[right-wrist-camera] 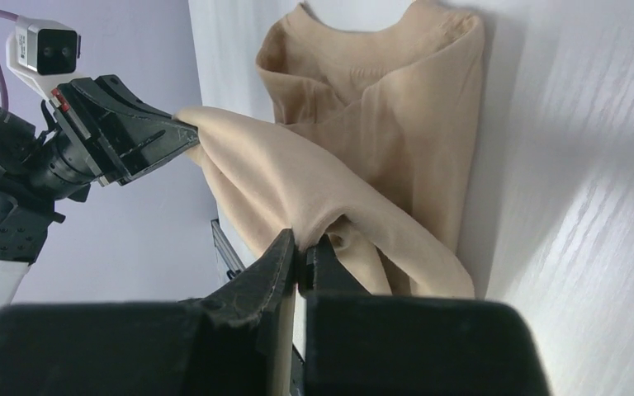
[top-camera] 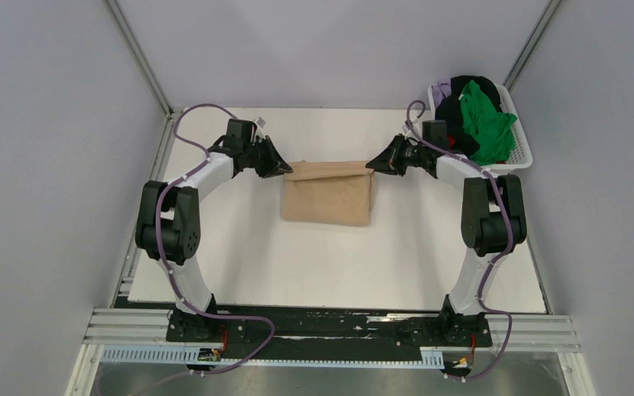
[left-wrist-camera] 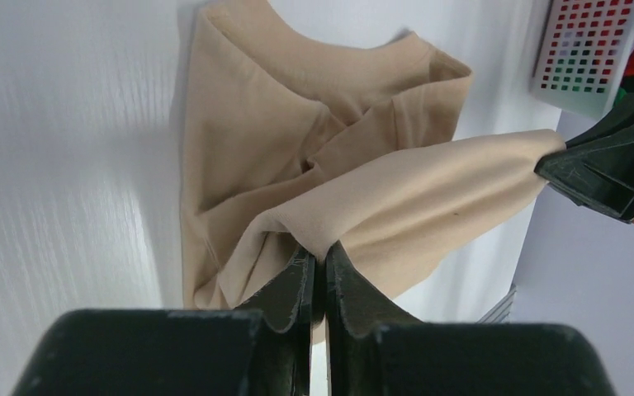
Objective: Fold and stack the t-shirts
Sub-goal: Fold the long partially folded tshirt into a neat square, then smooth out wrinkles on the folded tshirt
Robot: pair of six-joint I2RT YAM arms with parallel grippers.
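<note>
A large tan t-shirt point(top-camera: 328, 202) lies partly folded on the white table, at the middle towards the back. Its far edge is lifted off the table and stretched between both grippers. My left gripper point(top-camera: 287, 168) is shut on the left corner of that edge; in the left wrist view the jaws point(left-wrist-camera: 319, 252) pinch a peak of tan cloth point(left-wrist-camera: 413, 198). My right gripper point(top-camera: 373, 164) is shut on the right corner, with cloth point(right-wrist-camera: 297, 177) nipped at its tips point(right-wrist-camera: 304, 247). The rest of the shirt point(right-wrist-camera: 396, 124) lies flat below.
A white latticed basket point(top-camera: 522, 155) stands at the back right corner, holding a green t-shirt point(top-camera: 487, 124), a black one point(top-camera: 470, 87) and a pale purple one point(top-camera: 441, 89). The bare table point(top-camera: 338, 264) stretches between the tan shirt and the arm bases. Grey walls enclose the table.
</note>
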